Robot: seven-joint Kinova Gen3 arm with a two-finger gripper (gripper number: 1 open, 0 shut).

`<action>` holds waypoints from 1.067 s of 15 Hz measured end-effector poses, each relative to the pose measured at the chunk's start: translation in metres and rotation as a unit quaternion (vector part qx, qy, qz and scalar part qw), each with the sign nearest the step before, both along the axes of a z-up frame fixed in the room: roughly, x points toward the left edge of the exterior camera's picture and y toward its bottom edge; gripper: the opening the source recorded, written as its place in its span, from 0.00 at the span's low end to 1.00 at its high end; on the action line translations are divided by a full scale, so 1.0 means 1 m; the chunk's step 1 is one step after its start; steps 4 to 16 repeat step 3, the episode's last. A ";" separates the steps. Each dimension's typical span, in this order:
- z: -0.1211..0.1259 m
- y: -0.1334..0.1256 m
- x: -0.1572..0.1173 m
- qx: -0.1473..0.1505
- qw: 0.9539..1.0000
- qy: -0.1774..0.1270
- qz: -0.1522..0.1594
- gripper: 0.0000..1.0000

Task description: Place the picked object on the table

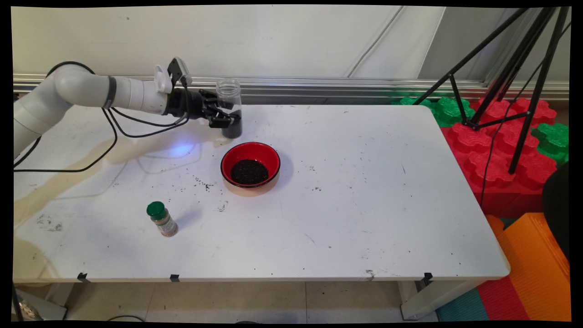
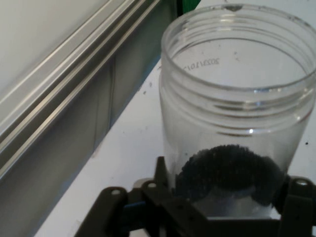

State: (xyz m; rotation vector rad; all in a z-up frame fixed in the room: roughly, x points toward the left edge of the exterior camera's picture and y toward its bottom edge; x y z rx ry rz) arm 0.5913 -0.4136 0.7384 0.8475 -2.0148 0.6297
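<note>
My gripper [image 1: 226,117] is shut on a clear plastic jar [image 1: 229,107] that stands upright with its mouth open, at the back of the table. Dark seeds fill the jar's bottom part. In the hand view the jar [image 2: 237,123] fills the right side, the seeds [image 2: 227,170] heaped low inside it, and my fingers [image 2: 160,180] press on its two sides. In front of the jar sits a red bowl [image 1: 250,154] with a heap of the same dark seeds [image 1: 249,171] in it.
A small spice bottle with a green cap [image 1: 161,218] stands near the front left of the white table [image 1: 364,205]. Loose seeds [image 1: 202,183] lie scattered left of the bowl. A black tripod [image 1: 501,68] and red and green foam blocks [image 1: 501,150] stand right of the table.
</note>
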 end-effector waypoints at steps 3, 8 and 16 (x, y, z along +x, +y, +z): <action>-0.003 0.001 0.001 0.002 1.000 -0.002 -0.002 1.00; -0.003 0.001 0.001 0.002 1.000 -0.002 -0.002 1.00; -0.003 0.001 0.001 0.002 1.000 -0.002 -0.002 1.00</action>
